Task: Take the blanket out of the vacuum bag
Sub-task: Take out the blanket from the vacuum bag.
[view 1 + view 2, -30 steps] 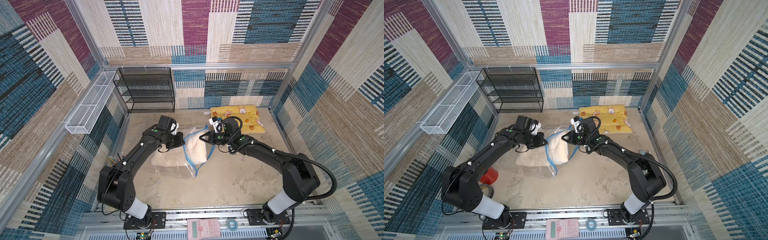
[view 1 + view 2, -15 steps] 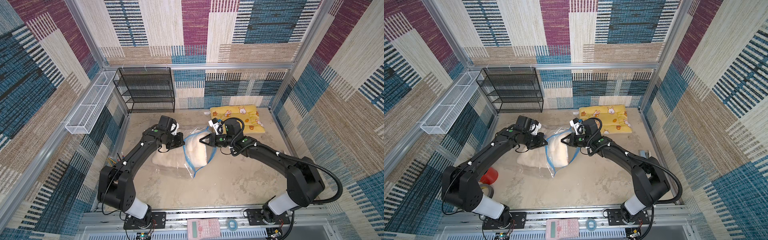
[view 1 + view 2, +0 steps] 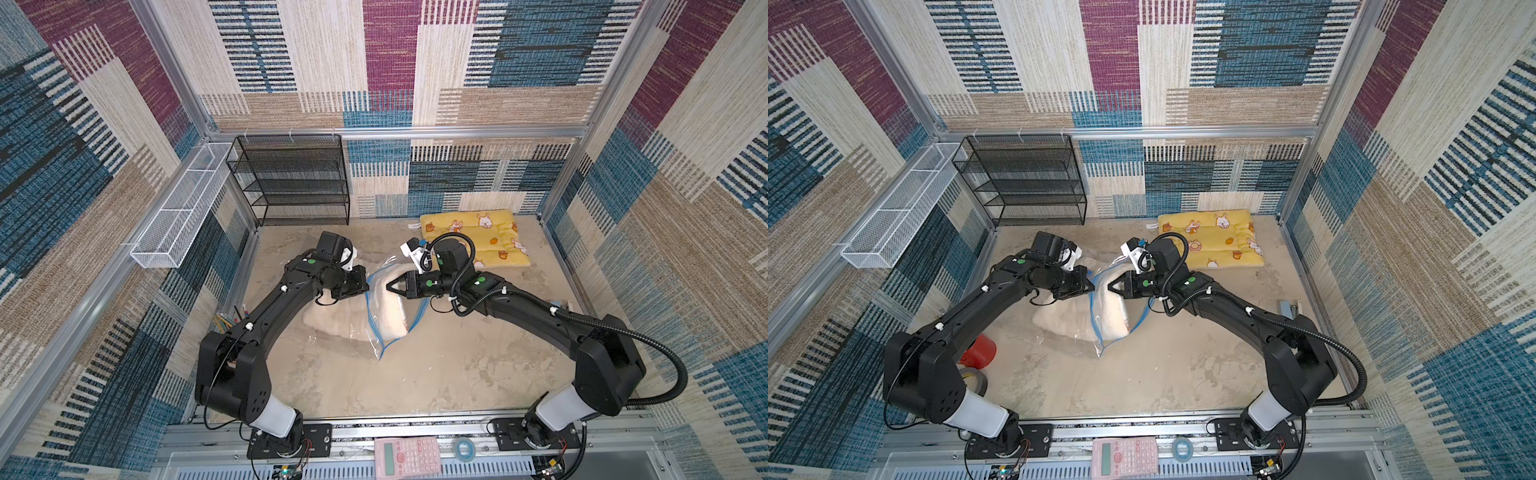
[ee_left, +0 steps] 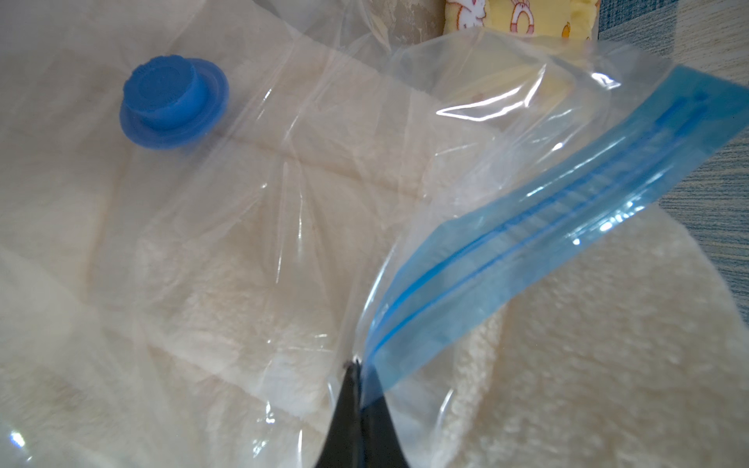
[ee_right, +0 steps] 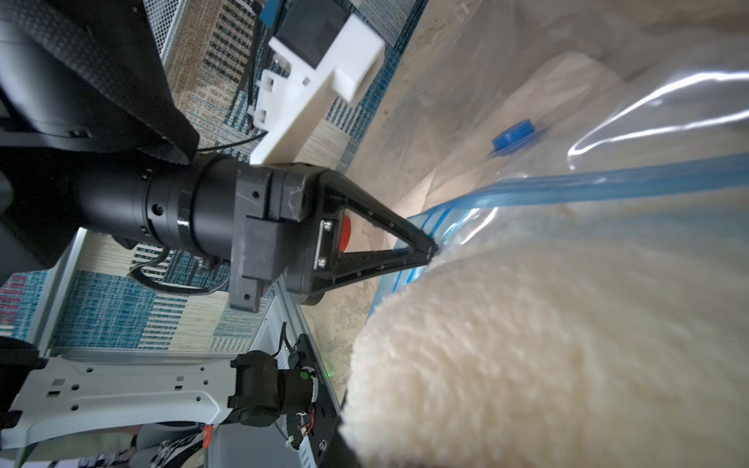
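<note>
The vacuum bag (image 3: 340,328) lay on the middle of the floor between the two arms. Its long axis ran left to right, and its open mouth, edged by the blue zip strip (image 4: 527,243), faced right. The cream blanket (image 3: 390,320) bulged out of that mouth to the right, while its other half sat under clear plastic on the left, beneath the round valve cap (image 4: 174,103).

The left gripper (image 4: 356,366) had its jaws pressed together on the upper lip of the mouth, pinching the plastic just beside the zip strip. The right gripper (image 3: 389,286) met the blanket head-on from the right, its tips drawn together in the exposed pile. It appeared to be pinching a fold, though the right wrist view showed only fleece crowding the lens and not the tips themselves.

The two grippers stood almost nose to nose across the zip line. The blanket's free end was on the right arm's side, so any pull would have to run rightward along the bag's length, away from the left gripper's anchor.
</note>
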Controlling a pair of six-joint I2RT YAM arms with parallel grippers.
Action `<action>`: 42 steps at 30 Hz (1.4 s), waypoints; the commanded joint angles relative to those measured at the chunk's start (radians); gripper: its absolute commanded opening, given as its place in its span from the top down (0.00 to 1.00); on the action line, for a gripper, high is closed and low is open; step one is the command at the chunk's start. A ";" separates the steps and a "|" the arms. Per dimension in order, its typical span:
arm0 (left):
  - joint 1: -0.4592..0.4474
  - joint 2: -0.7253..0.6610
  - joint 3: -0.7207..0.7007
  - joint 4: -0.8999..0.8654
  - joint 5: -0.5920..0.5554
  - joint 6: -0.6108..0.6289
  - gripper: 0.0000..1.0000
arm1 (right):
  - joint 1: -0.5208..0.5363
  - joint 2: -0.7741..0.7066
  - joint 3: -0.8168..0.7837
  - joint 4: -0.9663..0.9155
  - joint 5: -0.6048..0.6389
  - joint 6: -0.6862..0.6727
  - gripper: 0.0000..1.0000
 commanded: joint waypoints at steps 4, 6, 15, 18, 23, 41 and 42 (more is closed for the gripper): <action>0.002 0.000 0.008 -0.001 -0.011 0.021 1.00 | -0.077 -0.031 -0.014 0.004 0.045 -0.053 1.00; 0.001 0.000 0.008 -0.001 -0.012 0.020 1.00 | -0.099 -0.046 -0.030 0.010 0.041 -0.054 1.00; 0.001 0.001 0.008 0.000 -0.011 0.021 1.00 | -0.123 -0.151 -0.086 0.017 0.124 -0.109 1.00; 0.000 0.002 0.008 -0.001 -0.010 0.021 1.00 | -0.124 -0.180 -0.094 0.016 0.135 -0.118 1.00; 0.001 0.001 0.008 -0.001 -0.011 0.020 1.00 | -0.130 -0.224 -0.112 0.013 0.141 -0.127 1.00; 0.001 0.004 0.008 -0.001 -0.016 0.021 1.00 | -0.132 -0.354 -0.150 -0.015 0.143 -0.156 1.00; 0.001 0.005 0.009 -0.002 -0.015 0.021 1.00 | -0.132 -0.360 -0.150 -0.015 0.143 -0.160 1.00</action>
